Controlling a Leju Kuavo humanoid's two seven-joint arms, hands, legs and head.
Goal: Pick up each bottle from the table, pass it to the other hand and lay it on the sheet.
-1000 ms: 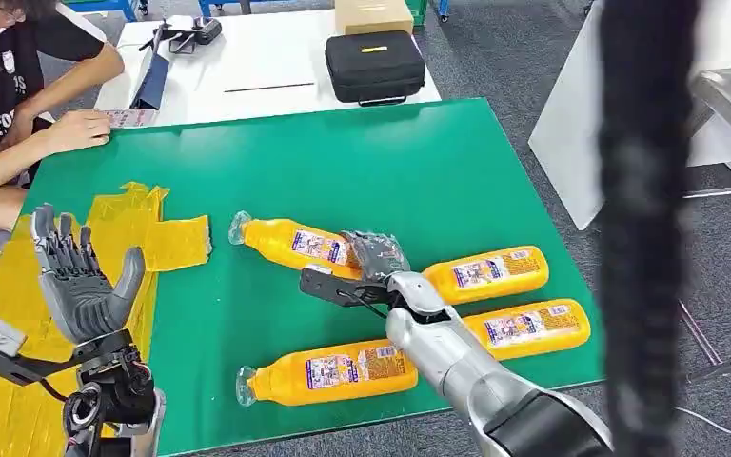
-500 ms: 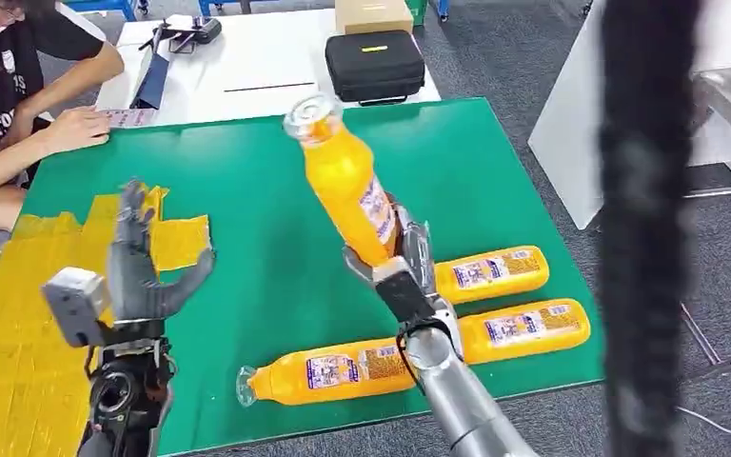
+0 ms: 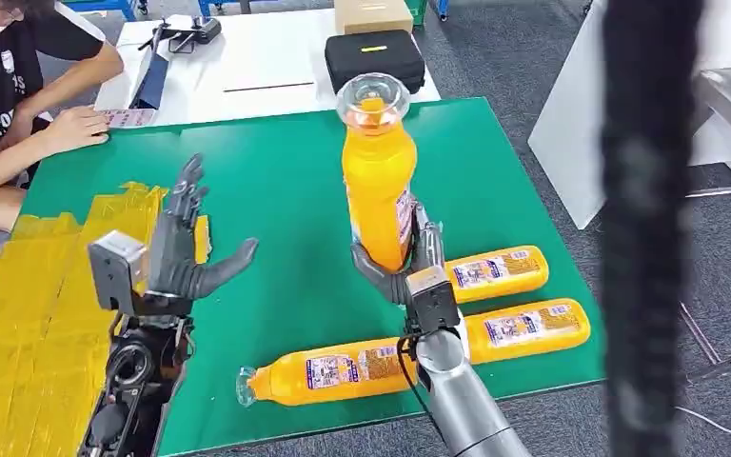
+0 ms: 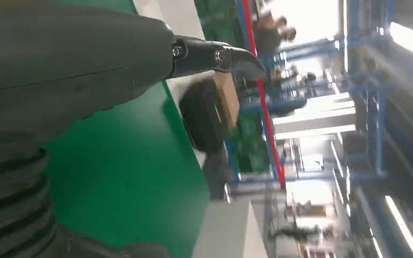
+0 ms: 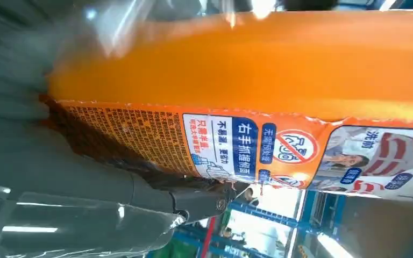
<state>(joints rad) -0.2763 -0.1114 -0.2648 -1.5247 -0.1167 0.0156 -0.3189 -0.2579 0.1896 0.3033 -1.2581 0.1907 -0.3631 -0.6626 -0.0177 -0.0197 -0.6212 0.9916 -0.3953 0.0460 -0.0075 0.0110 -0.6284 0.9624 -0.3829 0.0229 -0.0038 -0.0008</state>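
My right hand (image 3: 409,267) grips an orange bottle (image 3: 378,171) by its lower end and holds it upright above the green table (image 3: 286,171), clear neck toward the camera. Up close in the right wrist view, the bottle's label (image 5: 236,150) lies against my fingers (image 5: 140,188). My left hand (image 3: 183,252) is raised to the left of the bottle, open, fingers spread and palm turned toward it, a gap between them. Three more orange bottles lie on the table: one near the front edge (image 3: 328,371), two at the right (image 3: 495,271) (image 3: 528,328). The yellow sheet (image 3: 29,324) covers the table's left part.
A person (image 3: 19,86) sits at the far left corner with a hand on the table. Behind the green table stands a white table with a black case (image 3: 373,65) and a cardboard box (image 3: 373,14). A dark blurred vertical bar (image 3: 647,219) crosses the right side.
My right hand has tipped the bottle from lying on the table to upright and raised it well above the table. My left hand has moved right toward the bottle, fingers spread.
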